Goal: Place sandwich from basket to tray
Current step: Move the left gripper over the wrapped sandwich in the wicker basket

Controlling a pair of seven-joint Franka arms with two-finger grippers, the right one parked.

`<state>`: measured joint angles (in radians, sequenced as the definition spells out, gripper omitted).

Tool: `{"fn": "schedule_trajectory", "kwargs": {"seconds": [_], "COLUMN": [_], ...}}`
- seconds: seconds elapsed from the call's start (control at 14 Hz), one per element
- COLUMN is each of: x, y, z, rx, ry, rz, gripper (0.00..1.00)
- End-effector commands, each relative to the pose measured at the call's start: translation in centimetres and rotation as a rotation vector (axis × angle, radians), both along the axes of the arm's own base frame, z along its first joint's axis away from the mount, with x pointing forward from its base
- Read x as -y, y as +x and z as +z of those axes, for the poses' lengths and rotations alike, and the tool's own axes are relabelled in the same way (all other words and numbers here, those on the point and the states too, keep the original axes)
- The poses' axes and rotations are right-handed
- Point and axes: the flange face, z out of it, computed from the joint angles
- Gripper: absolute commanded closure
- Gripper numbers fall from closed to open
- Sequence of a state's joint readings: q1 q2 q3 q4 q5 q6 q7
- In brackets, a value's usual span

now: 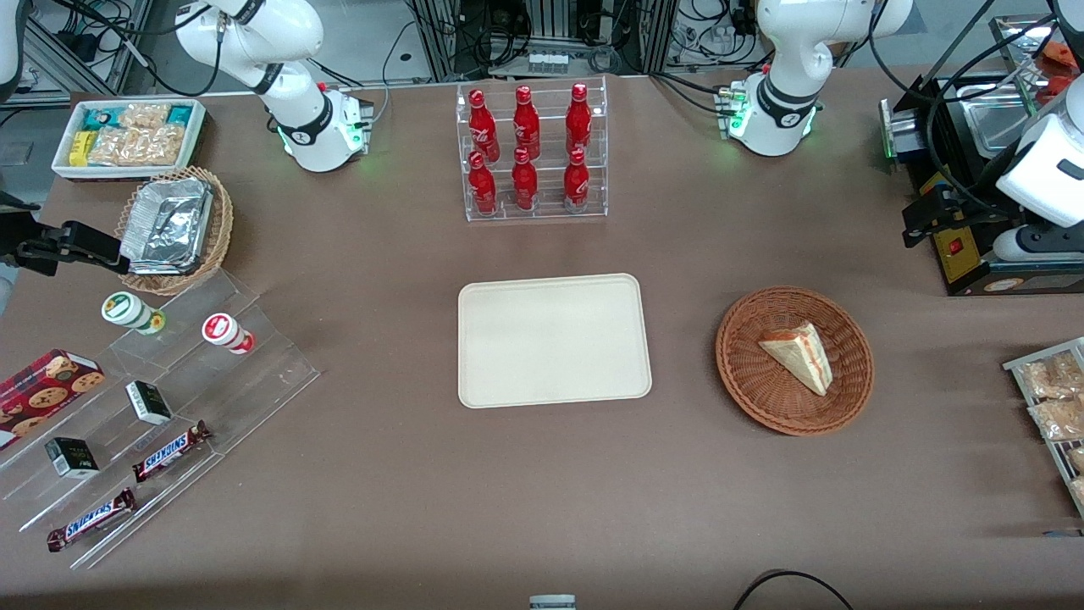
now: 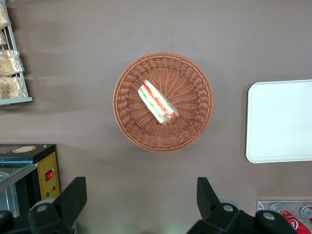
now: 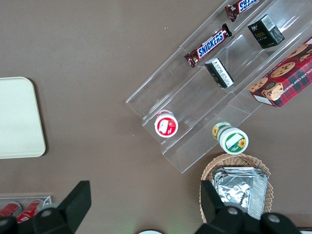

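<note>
The sandwich point(image 1: 800, 356), a wrapped white-bread wedge with red, orange and green layers, lies in the round reddish-brown wicker basket point(image 1: 749, 381). Both also show in the left wrist view: sandwich point(image 2: 158, 102), basket point(image 2: 195, 78). The cream tray point(image 1: 555, 339) lies bare beside the basket, toward the parked arm's end; it also shows in the left wrist view point(image 2: 280, 122). My left gripper point(image 1: 919, 222) hangs high above the table, farther from the front camera than the basket and toward the working arm's end. It is open wide and empty point(image 2: 141, 200).
A clear rack of red bottles point(image 1: 533, 152) stands farther from the front camera than the tray. A black machine with a yellow panel point(image 1: 965, 246) sits under the gripper. A wire rack of snack packets point(image 1: 1050, 398) lies at the working arm's end. Acrylic steps with sweets point(image 1: 169, 407) lie at the parked arm's end.
</note>
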<state>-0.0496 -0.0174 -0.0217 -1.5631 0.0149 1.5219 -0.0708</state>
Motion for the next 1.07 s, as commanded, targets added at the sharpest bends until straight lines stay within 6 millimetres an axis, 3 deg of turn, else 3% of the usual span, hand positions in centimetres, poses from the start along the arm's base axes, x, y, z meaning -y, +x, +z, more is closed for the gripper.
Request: {"fn": "schedule_trajectory", "kwargs": {"seconds": [0.0,0.29,0.36,0.57,0.79,1.0], "x": [-0.2,-1.1,-1.2,-1.5,-2.6,-1.9], "y": [0.0,0.2,0.5,1.9,2.1,2.2], "z": [0.8,0.3,-0.9,-6.2,-13.1,-19.1], "rx": [-0.006,-0.016,-0.035,-0.093,-0.054,0.033], "ry": [-0.001,0.001,0.007,0.046,0.045,0.037], "rz": [-0.002,0.016,0.025,0.032,0.078,0.331], "gripper": [0.00,0.00,0.00,0.00,0.00,0.00]}}
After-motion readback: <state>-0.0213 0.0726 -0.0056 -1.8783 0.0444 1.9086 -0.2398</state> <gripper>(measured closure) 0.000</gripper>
